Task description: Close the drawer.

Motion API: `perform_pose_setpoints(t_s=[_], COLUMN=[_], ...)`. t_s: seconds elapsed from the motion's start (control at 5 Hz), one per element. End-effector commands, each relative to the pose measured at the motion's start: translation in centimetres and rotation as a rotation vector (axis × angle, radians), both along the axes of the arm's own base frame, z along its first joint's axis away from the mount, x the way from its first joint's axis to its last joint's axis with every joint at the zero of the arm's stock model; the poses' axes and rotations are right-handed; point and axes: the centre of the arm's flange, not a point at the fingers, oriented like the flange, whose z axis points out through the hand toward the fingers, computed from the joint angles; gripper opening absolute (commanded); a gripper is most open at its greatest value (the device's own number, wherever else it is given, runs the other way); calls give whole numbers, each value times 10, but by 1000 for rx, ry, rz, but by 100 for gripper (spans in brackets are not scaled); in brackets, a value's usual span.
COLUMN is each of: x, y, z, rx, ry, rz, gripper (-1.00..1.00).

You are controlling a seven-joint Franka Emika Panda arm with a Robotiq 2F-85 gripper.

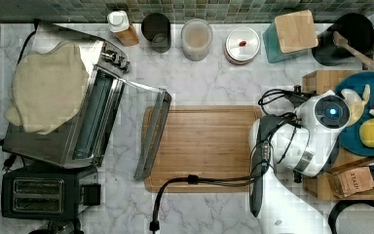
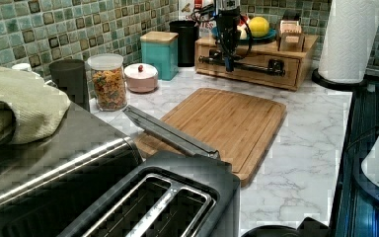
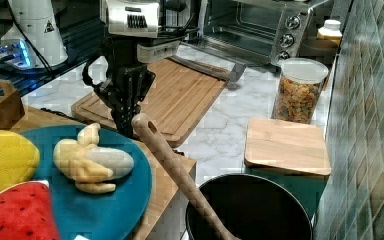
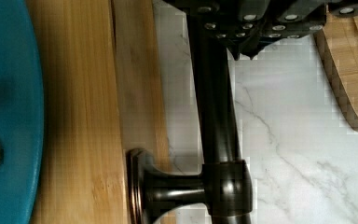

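The light-wood drawer sits in a wooden box at the top view's right, its front almost flush with the box. The wrist view shows a narrow strip of the drawer front standing just proud of the box top. A dark bronze bar handle runs across the front. My gripper points down at that handle, fingers together, on the marble side of the bar and above it. In the right view the gripper hangs beside the box's edge.
A bamboo cutting board lies just beside the box, with a black cable across its near edge. The toaster oven's door hangs open onto the board. A blue plate of toy fruit rests on the box. A paper towel roll stands next to it.
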Motion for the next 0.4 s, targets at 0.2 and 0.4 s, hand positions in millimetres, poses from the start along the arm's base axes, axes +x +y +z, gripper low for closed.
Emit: perform_pose_setpoints(t_s=[0.2,0.4], x=[-64,-65], y=[-142,-143], z=[35,35], rx=[-107,-107], ry=[-32,-32], rz=[-166,-167], gripper=[-100,-100])
